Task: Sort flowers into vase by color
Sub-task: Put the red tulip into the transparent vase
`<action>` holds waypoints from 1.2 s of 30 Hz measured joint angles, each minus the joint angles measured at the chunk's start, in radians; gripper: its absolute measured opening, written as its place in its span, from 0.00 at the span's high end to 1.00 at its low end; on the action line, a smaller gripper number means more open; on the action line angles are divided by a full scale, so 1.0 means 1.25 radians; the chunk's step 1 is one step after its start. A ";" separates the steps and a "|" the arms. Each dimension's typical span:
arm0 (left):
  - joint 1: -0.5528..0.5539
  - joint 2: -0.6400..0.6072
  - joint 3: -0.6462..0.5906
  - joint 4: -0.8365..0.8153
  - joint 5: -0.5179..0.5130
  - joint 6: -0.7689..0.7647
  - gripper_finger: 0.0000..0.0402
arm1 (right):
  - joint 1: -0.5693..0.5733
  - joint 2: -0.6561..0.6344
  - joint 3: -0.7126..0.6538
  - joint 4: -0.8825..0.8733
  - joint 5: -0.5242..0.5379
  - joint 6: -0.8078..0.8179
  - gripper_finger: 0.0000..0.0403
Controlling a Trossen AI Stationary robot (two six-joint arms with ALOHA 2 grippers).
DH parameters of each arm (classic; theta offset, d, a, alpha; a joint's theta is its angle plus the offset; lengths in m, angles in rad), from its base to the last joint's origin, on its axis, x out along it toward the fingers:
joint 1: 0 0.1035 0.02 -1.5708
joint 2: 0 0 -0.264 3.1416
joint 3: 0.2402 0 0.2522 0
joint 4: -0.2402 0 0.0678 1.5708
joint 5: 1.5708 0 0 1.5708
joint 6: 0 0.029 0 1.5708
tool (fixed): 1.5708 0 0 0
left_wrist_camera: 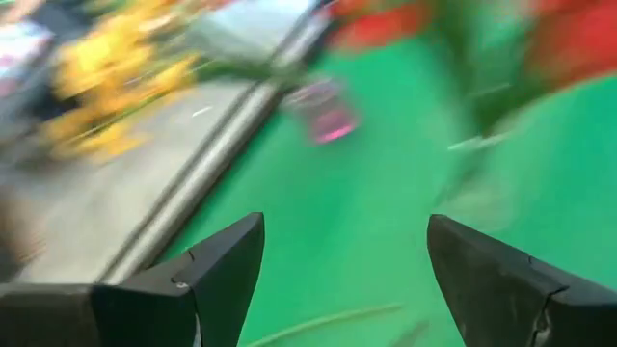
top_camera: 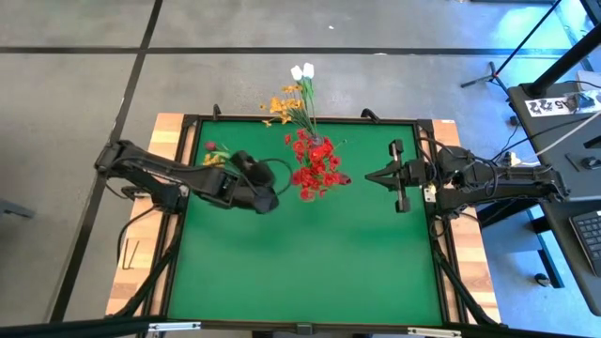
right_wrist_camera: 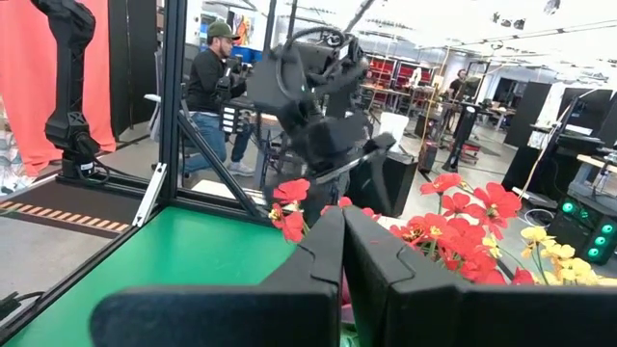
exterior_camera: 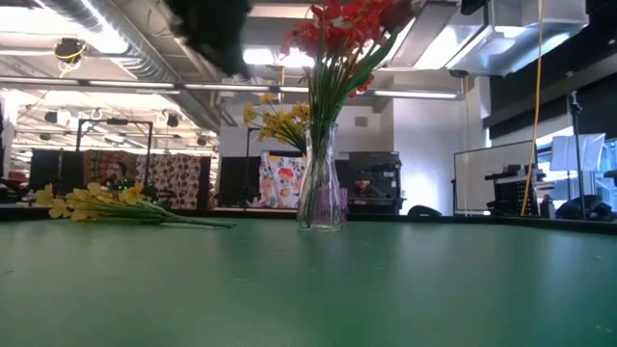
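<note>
Red flower clusters point(top_camera: 315, 169) stand in a clear glass vase point(exterior_camera: 320, 188) near the table's far middle. Yellow-orange sprays point(top_camera: 283, 103) and white tulip buds point(top_camera: 302, 70) rise past the far edge just behind it. I cannot tell whether they share that vase. A yellow bunch point(exterior_camera: 106, 202) with dark pink buds point(top_camera: 211, 147) lies flat on the mat at the far left. My left gripper point(left_wrist_camera: 342, 226) hangs open and empty above the mat, just left of the red flowers point(left_wrist_camera: 569, 39). My right gripper point(right_wrist_camera: 342, 251) is shut and empty, held level to their right.
A loose green stem point(left_wrist_camera: 328, 318) lies on the mat under my left gripper. The green mat point(top_camera: 310, 272) has a dark raised frame point(top_camera: 188, 188) around it. A person point(right_wrist_camera: 214, 82) stands beyond the table among racks and stands.
</note>
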 joint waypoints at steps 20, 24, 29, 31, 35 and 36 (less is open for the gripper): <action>0.213 -0.019 -0.233 0.052 0.361 -0.251 0.30 | 0.000 0.000 0.000 0.000 0.000 -0.003 0.98; 0.280 -0.019 -0.250 0.038 0.458 -0.251 0.33 | 0.000 0.000 0.000 -0.007 -0.002 -0.002 0.98; 0.340 -0.019 -0.274 0.006 0.534 -0.231 0.35 | 0.000 0.000 0.000 -0.021 -0.002 -0.002 0.98; 0.357 -0.019 -0.279 0.006 0.582 -0.211 0.36 | 0.000 0.000 0.000 -0.022 -0.002 -0.002 0.98; 0.382 -0.021 -0.279 -0.004 0.624 -0.182 0.36 | 0.000 0.000 0.000 -0.022 -0.002 -0.002 0.98; 0.392 -0.022 -0.279 -0.009 0.623 -0.177 0.36 | 0.000 0.000 0.000 -0.022 -0.002 -0.002 0.98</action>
